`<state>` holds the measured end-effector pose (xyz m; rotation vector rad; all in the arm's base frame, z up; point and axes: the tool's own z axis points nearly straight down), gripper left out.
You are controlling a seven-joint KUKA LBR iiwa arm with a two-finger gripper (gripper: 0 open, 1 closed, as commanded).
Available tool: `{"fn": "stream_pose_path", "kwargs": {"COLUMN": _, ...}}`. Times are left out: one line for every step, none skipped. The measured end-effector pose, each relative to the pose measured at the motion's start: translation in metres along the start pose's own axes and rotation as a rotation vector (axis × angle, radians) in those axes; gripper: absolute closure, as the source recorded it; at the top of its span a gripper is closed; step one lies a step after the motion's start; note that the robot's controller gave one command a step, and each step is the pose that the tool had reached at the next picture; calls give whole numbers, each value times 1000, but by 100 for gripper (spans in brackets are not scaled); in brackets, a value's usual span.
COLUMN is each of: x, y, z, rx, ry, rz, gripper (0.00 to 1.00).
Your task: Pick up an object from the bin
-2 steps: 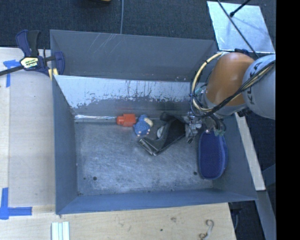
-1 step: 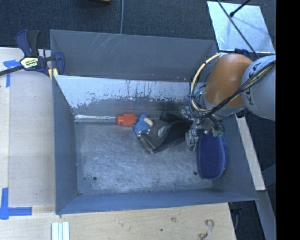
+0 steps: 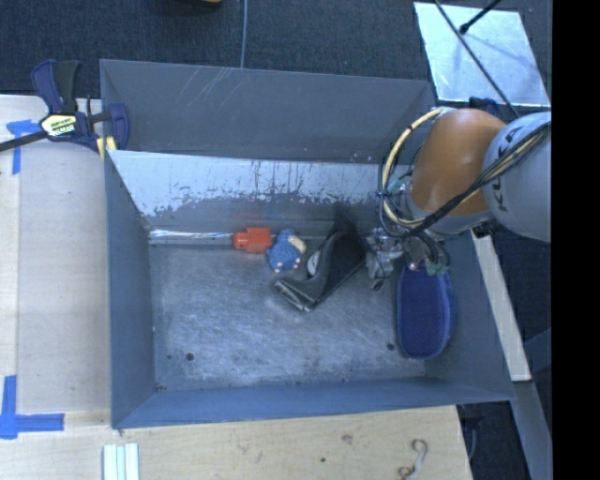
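The arm's jaws (parted or clenched, one cannot tell) hang low in the bin (image 3: 262, 112), just beside a dark blue oval case (image 3: 424, 314). Near their other side lies a black wedge (image 3: 328, 270), beyond it a blue-and-yellow toy (image 3: 284, 251). A clean pick likely means straddling the case's narrow width.

Dark speckled floor (image 3: 281, 28) along the top, pale sheet (image 3: 487, 66) at upper right, thin dark rods (image 3: 480, 16) crossing it

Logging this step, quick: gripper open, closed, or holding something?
Gripper: cannot be told; it is at the upper end of the dark blue oval object on the right side of the bin.
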<state>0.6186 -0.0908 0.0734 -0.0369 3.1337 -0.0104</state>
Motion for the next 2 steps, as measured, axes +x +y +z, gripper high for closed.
{"fn": "stream_pose_path", "kwargs": {"x": -6, "y": 115, "z": -112, "rx": -9, "ry": -5, "rz": -194, "gripper": 100}}
{"fn": "stream_pose_path", "kwargs": {"x": -2, "y": 108, "z": -149, "rx": -6, "ry": -2, "rz": -193, "gripper": 100}}
